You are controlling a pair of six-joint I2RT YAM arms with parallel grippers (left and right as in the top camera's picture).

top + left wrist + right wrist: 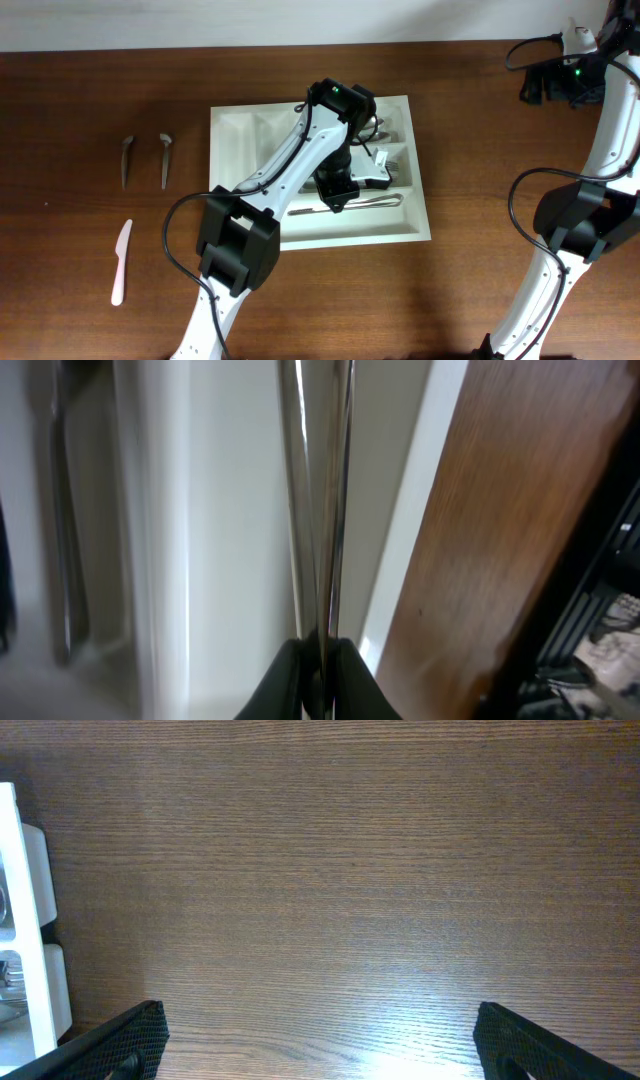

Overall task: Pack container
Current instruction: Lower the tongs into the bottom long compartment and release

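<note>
Dark brown wood table (480,130) runs under everything, with a pale strip of wall along its far edge. At mid-table lies the tray (232,135), white and flat, its compartments facing up. Its edge also shows at the left border of the right wrist view.

A thin metal utensil (368,202) stretches along the long compartment beside the tray's near rim. From the left wrist it appears as a shiny narrow strip (315,510) over the white floor, with the rim and then bare wood to one side. Whether it rests on the floor or hangs just above it cannot be told. More metal cutlery (376,126) sits in a compartment farther back, and a blurred metal piece (65,560) lies in the compartment next to the held one.

The left gripper (318,665) reaches over the tray, its black fingertips (288,675) clenched on the middle of the utensil.

Left of the tray, well apart from it, two small metal utensils (127,160) lie side by side. A white plastic knife (121,262) lies nearer the front edge.

The right gripper (318,1015) hangs over bare wood to the right of the tray, its fingers (130,1035) spread wide and grasping nothing.
</note>
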